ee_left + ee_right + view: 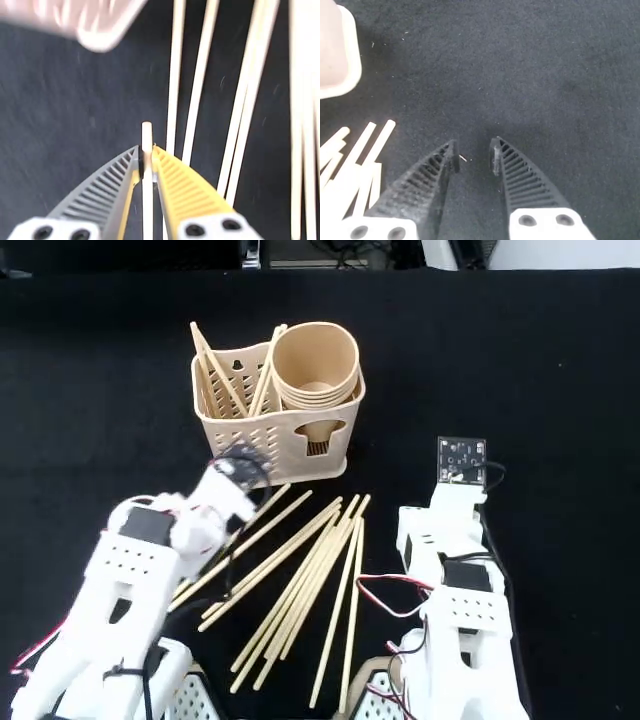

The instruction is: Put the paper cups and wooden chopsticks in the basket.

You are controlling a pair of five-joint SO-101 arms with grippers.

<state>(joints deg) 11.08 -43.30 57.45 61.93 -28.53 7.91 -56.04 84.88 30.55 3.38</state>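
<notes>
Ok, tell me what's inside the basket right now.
The basket holds a stack of paper cups in one compartment and a few chopsticks standing tilted in the other. Its walls hide the cups' lower parts and the compartment floors.

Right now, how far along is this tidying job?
Done: the paper cups sit stacked in the basket, with a few chopsticks in its other compartment. In hand: the left tool is shut on one chopstick. Left: many loose chopsticks on the table; the right tool is open, holding nothing.
</notes>
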